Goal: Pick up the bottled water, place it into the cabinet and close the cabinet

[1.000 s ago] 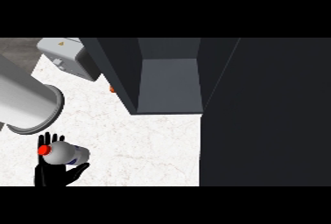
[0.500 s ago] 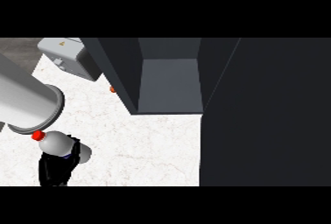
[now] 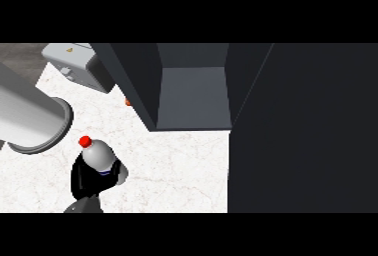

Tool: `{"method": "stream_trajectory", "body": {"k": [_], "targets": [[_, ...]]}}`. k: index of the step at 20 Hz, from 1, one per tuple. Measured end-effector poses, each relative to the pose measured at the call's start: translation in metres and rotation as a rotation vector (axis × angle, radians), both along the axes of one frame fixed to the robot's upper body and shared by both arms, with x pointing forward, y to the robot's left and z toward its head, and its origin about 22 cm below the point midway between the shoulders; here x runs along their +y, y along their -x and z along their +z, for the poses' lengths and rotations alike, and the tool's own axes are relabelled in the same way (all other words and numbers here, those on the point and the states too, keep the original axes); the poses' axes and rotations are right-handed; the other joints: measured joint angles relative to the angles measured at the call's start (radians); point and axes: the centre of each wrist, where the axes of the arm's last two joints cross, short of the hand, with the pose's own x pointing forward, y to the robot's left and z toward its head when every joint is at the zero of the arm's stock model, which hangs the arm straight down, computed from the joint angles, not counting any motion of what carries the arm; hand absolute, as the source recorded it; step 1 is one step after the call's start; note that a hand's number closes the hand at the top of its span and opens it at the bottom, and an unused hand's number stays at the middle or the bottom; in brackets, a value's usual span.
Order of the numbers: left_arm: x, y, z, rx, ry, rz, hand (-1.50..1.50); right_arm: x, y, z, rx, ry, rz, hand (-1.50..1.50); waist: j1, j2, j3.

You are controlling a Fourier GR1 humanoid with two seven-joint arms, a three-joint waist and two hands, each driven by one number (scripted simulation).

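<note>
The bottled water (image 3: pixel 100 157) is a pale bottle with a red cap (image 3: pixel 85 141). It is at the lower left of the head view, above the white counter (image 3: pixel 177 170), with its cap toward the upper left. My left hand (image 3: pixel 87 182) is curled round its lower part from the left and below and leaves the base showing. The dark cabinet (image 3: pixel 192 95) stands up and to the right of the bottle. Its inside is open to view, and its door (image 3: pixel 303 130) stands open as a wide dark panel on the right. My right hand does not show.
A big grey cylinder (image 3: pixel 29 117) reaches in from the left edge, just above the bottle. A grey appliance (image 3: pixel 77 65) sits at the back left. Beside the cabinet's left wall lies a small orange thing (image 3: pixel 127 102).
My left hand has carried the bottle up and to the right, nearer the cabinet. The red cap now points to the upper left rather than straight left.
</note>
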Motion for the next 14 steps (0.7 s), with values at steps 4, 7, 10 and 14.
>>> {"method": "stream_trajectory", "body": {"k": [4, 7, 10, 14], "targets": [[-0.018, -0.015, 0.011, -0.041, -0.008, -0.068, 1.5, 0.0, 0.003, -0.001, 0.015, -0.004, -0.009, -1.5, 0.002, -0.001, 0.0], [-0.028, -0.022, 0.021, -0.054, -0.009, -0.117, 1.5, 0.001, 0.001, -0.002, 0.006, -0.013, -0.011, -1.5, 0.007, -0.002, 0.0], [-0.041, -0.024, 0.034, -0.08, -0.029, -0.154, 1.5, -0.001, -0.001, -0.002, -0.001, -0.007, -0.013, -1.5, 0.012, -0.004, 0.001], [-0.061, -0.032, 0.061, -0.104, -0.046, -0.221, 1.5, 0.001, -0.004, -0.004, -0.013, -0.018, -0.012, -1.5, 0.015, -0.004, 0.001]]}}
